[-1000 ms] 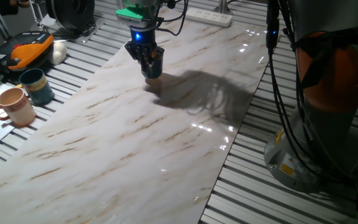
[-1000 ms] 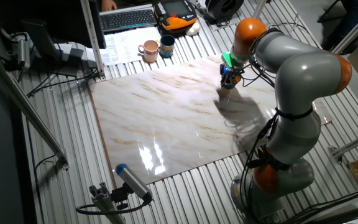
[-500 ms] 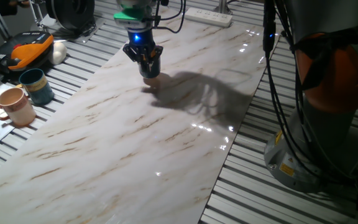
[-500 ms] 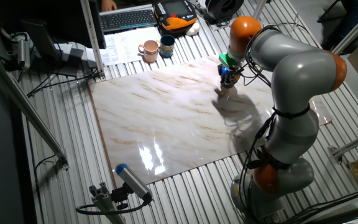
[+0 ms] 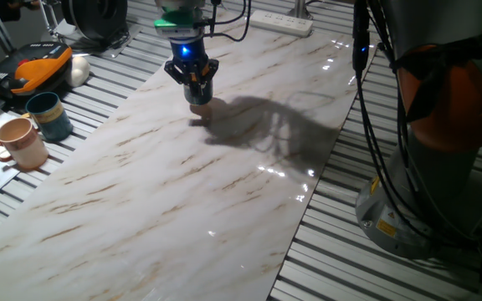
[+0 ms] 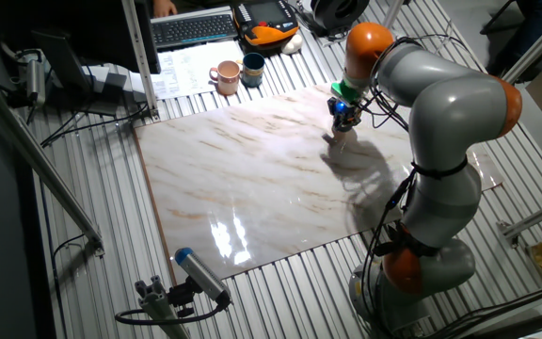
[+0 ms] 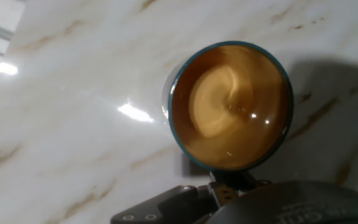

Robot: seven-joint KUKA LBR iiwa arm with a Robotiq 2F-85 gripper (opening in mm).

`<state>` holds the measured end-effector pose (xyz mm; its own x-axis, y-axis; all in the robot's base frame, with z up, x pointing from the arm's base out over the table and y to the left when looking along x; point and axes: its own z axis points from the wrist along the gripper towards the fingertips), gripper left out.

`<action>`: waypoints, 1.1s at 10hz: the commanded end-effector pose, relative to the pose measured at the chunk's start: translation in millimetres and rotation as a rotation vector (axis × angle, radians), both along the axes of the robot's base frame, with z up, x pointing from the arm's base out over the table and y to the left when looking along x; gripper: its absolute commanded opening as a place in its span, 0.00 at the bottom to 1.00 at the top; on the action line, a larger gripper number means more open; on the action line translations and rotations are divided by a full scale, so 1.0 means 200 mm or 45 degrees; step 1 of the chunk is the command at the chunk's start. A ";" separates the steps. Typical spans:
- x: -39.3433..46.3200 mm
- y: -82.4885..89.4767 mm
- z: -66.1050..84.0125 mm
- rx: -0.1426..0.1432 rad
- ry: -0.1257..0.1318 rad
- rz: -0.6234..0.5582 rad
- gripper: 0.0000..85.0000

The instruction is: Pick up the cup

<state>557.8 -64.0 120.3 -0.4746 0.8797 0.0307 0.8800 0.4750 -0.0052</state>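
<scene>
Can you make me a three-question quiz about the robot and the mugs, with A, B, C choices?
1. Where is the cup that the claw is working on?
A. Above the marble board, held by the claw
B. Beside the keyboard
C. On the floor

2. How many mugs stand off the board on the slatted table?
A. None
B. Two
C. Five

3. What is the cup's inside like in the hand view?
A. Orange-tan and empty
B. Full of blue marbles
C. Covered by a lid

Answers:
1 A: the hand view looks straight down into the cup held by the claw above the marble board.
2 B: the pinkish-tan mug and the teal mug stand together to the side.
3 A: the hand view shows a bare orange-tan inside within a dark rim.
</scene>
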 end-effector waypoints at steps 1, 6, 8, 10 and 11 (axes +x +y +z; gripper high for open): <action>0.001 0.00 0.00 0.016 0.001 0.041 0.00; -0.002 0.00 0.01 0.057 0.019 0.161 0.00; -0.006 0.00 0.02 0.062 0.035 0.214 0.00; -0.012 0.00 0.02 0.046 0.057 0.280 0.00; -0.011 0.00 0.02 0.048 0.070 0.324 0.00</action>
